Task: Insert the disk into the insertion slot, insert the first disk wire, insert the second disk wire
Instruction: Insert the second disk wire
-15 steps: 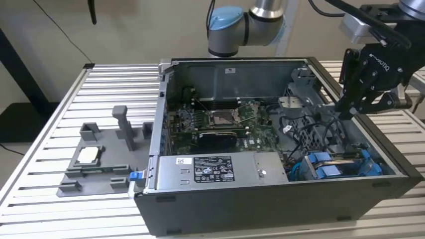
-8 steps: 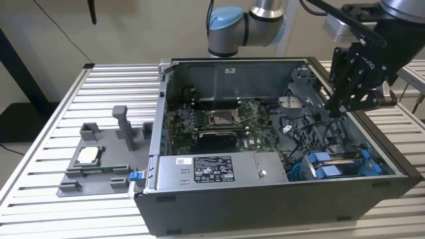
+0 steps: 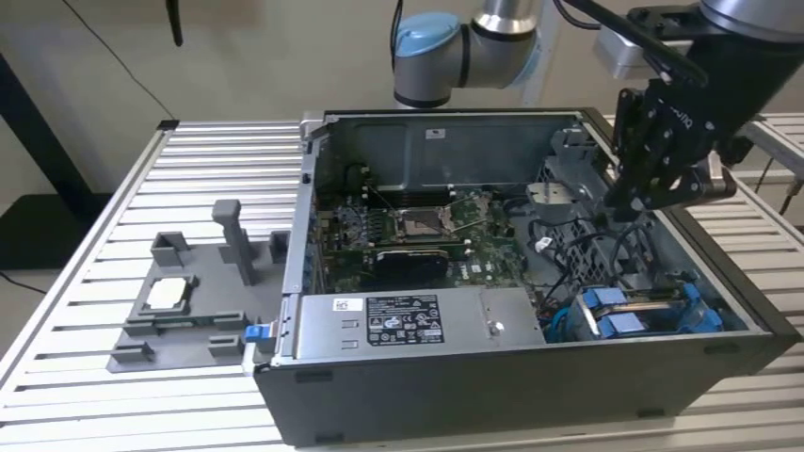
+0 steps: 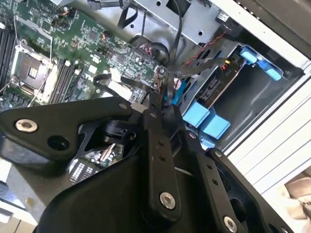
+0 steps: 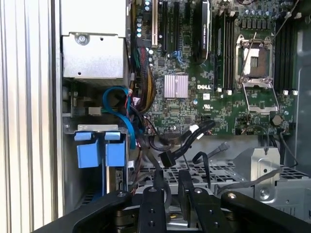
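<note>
Case (image 3: 503, 395) lay on its side, open face up, so I could come at the drive corner from straight above. Insertion slot (image 3: 612, 325) sat in the corner of the case nearest the exterior view's right, blue rails up; second wrist view showed a dark labelled body between the rails (image 4: 215, 90), which I read as the disk seated, not certain. My gripper (image 3: 624, 209) hung over the loose cable bundle between motherboard (image 5: 204, 73) and slot, well above the slot itself. Fingers (image 5: 159, 182) were drawn close, only a thin gap. A black wire connector (image 5: 165, 158) sat right at the tips; touching or clamped, couldn't tell
</note>
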`<action>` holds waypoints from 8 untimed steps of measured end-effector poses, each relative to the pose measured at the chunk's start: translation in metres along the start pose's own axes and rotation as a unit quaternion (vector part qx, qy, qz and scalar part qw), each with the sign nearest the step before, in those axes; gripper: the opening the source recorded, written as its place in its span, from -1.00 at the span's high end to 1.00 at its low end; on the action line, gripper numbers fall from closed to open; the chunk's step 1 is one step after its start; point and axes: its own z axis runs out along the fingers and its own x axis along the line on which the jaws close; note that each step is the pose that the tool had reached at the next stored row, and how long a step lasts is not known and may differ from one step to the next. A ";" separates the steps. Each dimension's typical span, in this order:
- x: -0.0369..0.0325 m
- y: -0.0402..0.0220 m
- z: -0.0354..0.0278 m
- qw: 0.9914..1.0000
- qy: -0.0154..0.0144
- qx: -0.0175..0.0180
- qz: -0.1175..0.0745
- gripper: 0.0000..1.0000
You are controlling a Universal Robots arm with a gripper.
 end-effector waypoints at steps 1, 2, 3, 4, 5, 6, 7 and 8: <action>-0.0007 0.0009 0.0001 1.000 0.001 0.001 -0.001 0.46; -0.0015 0.0018 0.0002 1.000 0.001 0.001 -0.002 0.46; -0.0021 0.0027 0.0003 1.000 0.002 0.002 -0.003 0.46; -0.0027 0.0035 0.0004 1.000 0.002 0.002 -0.005 0.46; -0.0032 0.0044 0.0004 1.000 0.003 0.002 -0.006 0.46; -0.0035 0.0054 0.0005 1.000 0.004 0.002 -0.008 0.46; -0.0037 0.0064 0.0006 1.000 0.005 0.002 -0.009 0.46; -0.0037 0.0075 0.0006 1.000 0.006 0.002 -0.010 0.46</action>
